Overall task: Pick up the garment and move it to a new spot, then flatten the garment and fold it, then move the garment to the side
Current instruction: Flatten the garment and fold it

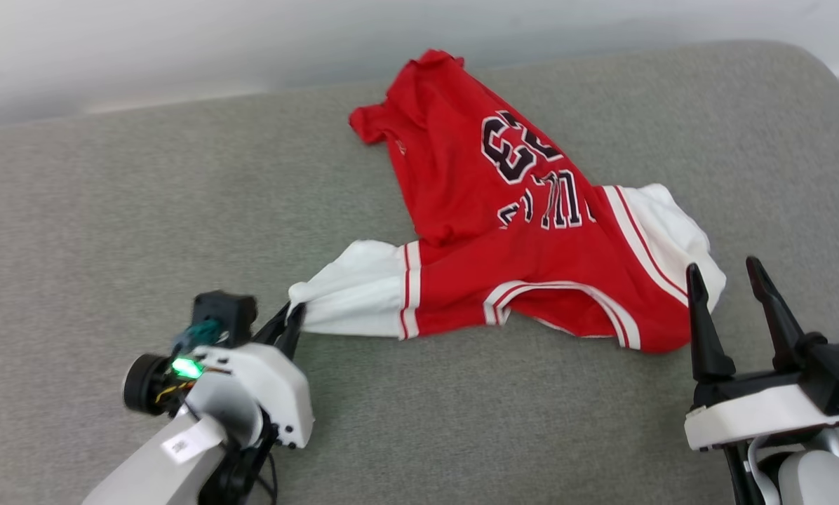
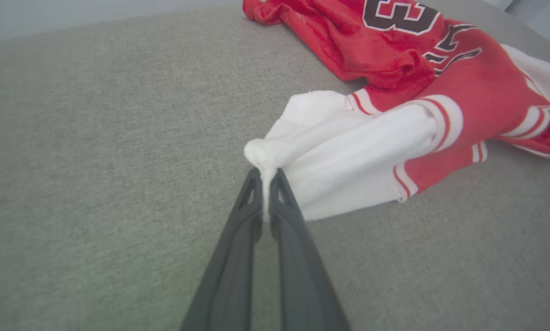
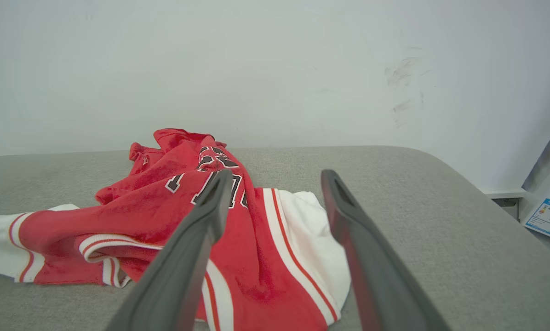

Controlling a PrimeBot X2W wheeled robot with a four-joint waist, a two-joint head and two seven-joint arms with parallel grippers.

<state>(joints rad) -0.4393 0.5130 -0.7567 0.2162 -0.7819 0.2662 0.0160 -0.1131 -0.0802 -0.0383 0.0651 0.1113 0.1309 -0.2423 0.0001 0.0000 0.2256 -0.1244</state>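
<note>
Left gripper (image 1: 290,321): jaws pinched on the white sleeve tip at the left end of the garment (image 1: 504,231). Garment lay crumpled, lettering up, on grey pad (image 1: 111,210). Right gripper (image 1: 722,270): jaws spread, just beside garment's right sleeve.

Grey woven-fabric padded surface (image 1: 97,210), rounded far-right corner, far edge against a pale wall. Directly on it: one rumpled red jersey T-shirt (image 1: 461,210) with white sleeves, red-white striped trim, black-and-white lettering. Sits right of centre, number side up, body bunched toward far edge, one white sleeve drawn out leftward.
</note>
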